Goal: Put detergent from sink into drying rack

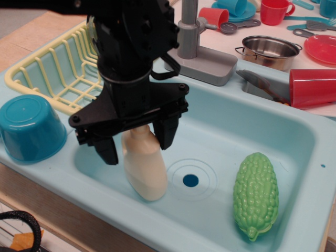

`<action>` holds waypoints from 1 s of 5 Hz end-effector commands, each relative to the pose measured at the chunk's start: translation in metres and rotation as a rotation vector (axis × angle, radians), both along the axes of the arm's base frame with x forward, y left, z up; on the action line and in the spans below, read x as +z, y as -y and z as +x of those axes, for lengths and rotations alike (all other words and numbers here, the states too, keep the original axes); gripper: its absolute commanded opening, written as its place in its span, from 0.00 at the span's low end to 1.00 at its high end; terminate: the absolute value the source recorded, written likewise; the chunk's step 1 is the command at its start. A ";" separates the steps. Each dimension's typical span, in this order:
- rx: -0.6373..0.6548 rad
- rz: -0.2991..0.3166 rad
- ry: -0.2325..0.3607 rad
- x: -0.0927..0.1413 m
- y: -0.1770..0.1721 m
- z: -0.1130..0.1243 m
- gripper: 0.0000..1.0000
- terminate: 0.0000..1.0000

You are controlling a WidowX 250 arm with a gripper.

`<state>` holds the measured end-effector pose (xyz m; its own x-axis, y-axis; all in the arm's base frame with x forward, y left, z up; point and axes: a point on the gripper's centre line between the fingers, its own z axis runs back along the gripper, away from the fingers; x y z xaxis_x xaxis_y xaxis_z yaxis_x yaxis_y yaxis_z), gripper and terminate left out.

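The cream-white detergent bottle (pixel 144 168) stands in the left part of the light blue sink (pixel 252 115). My black gripper (pixel 136 144) is open and straddles the bottle's upper end, one finger on each side. Its body hides the top of the bottle's cap. The fingers do not press on the bottle. The pale yellow drying rack (pixel 50 71) sits behind the sink at the upper left, partly hidden by my arm.
A bumpy green toy gourd (pixel 255 194) lies at the sink's right, beside the dark-blue drain hole (pixel 190 180). A teal bowl (pixel 29 128) stands upside down at the left. A grey faucet (pixel 197 44), a metal pot (pixel 269 51) and red cups (pixel 312 86) stand behind.
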<state>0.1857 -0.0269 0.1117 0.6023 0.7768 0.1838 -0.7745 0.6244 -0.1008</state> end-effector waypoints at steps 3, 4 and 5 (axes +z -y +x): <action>-0.173 0.165 0.030 0.057 -0.021 0.034 0.00 0.00; -0.223 0.250 0.044 0.093 -0.045 0.047 0.00 0.00; -0.246 0.295 0.049 0.112 -0.065 0.050 0.00 0.00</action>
<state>0.2393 0.0509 0.2126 0.7797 0.4922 0.3870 -0.5585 0.8262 0.0744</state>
